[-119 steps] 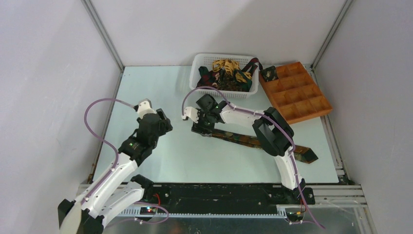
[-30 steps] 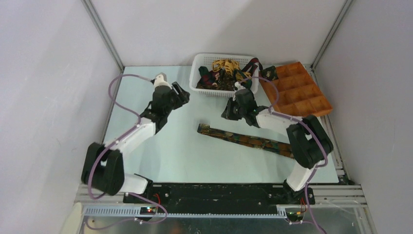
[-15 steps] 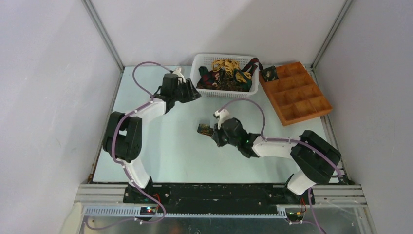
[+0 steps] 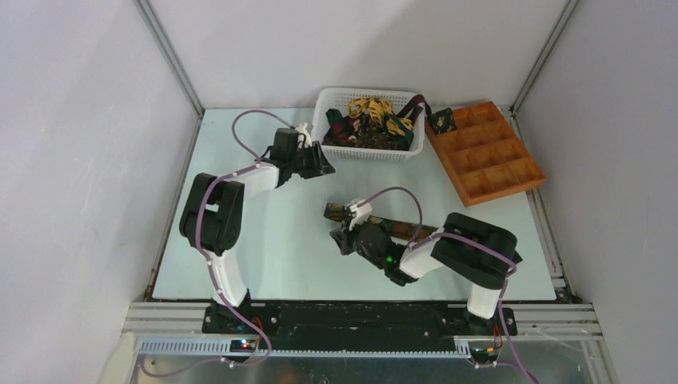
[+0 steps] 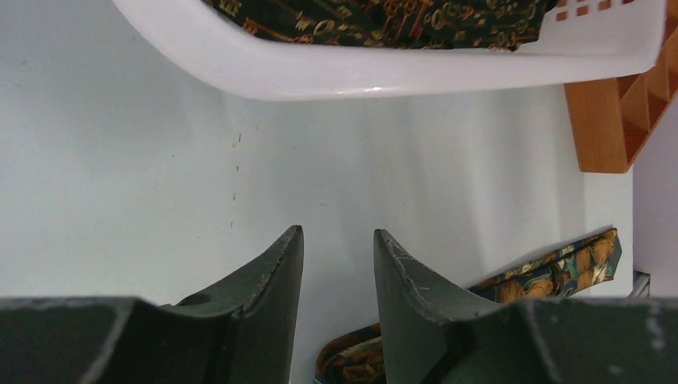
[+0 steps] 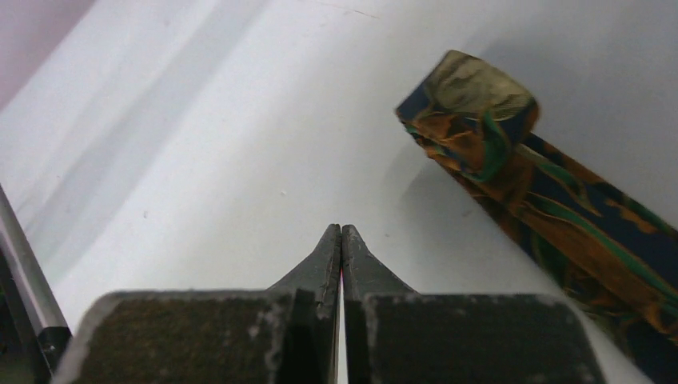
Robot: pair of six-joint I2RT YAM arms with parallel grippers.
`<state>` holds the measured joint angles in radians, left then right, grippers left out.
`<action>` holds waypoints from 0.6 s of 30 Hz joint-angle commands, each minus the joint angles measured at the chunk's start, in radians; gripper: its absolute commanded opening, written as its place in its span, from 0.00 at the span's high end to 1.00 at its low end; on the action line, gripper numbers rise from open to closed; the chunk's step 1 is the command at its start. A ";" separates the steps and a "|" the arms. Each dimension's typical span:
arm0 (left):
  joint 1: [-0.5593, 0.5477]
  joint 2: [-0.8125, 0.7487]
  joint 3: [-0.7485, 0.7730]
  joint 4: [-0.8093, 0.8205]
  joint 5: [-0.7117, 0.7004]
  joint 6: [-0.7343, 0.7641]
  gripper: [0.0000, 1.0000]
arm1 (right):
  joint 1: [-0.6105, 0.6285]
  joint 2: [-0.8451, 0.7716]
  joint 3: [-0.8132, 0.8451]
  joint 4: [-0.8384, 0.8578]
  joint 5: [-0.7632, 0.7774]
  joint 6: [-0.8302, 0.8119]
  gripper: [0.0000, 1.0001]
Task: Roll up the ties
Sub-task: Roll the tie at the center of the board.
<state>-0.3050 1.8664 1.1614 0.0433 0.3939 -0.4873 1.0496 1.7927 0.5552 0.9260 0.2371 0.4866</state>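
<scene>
Tie laid out flat, both grippers empty.

It lies stretched on the table, its end turned over on itself just ahead and to the right of the right gripper. That gripper's fingers are pressed together on nothing and sit apart from the fabric. The left gripper has its fingers partly apart with a narrow gap between them, holding nothing and touching nothing. The white basket sits straight ahead of the left gripper with more ties heaped inside, and the stretched tie lies behind it and to its right. Right of the basket is the orange-brown tray, with a rolled coil in the corner compartment nearest the basket.
</scene>
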 commanded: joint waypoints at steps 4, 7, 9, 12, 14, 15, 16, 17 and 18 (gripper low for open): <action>-0.013 0.038 0.017 0.030 0.037 0.037 0.58 | 0.062 0.124 -0.014 0.330 0.197 -0.001 1.00; -0.019 0.049 0.018 0.031 0.037 0.041 0.59 | 0.077 0.149 -0.012 0.371 0.268 -0.048 1.00; -0.021 0.057 0.018 0.035 0.037 0.044 0.59 | 0.091 0.171 -0.012 0.396 0.321 -0.067 0.97; -0.022 0.075 0.017 0.040 0.039 0.041 0.60 | 0.102 0.203 -0.013 0.439 0.365 -0.102 0.96; -0.024 0.082 0.014 0.049 0.045 0.036 0.60 | 0.105 0.219 -0.012 0.458 0.381 -0.110 1.00; -0.027 0.084 0.014 0.054 0.048 0.034 0.60 | 0.106 0.232 -0.012 0.469 0.384 -0.112 1.00; -0.030 0.088 0.014 0.055 0.048 0.035 0.60 | 0.107 0.239 -0.012 0.490 0.386 -0.111 1.00; -0.032 0.090 0.017 0.056 0.048 0.036 0.60 | 0.108 0.252 -0.012 0.500 0.395 -0.110 1.00; -0.035 0.095 0.019 0.056 0.050 0.036 0.61 | 0.108 0.257 -0.012 0.513 0.400 -0.111 1.00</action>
<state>-0.3256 1.9522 1.1614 0.0566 0.4149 -0.4694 1.1511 2.0151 0.5446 1.3109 0.5552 0.4088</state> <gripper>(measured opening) 0.397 0.007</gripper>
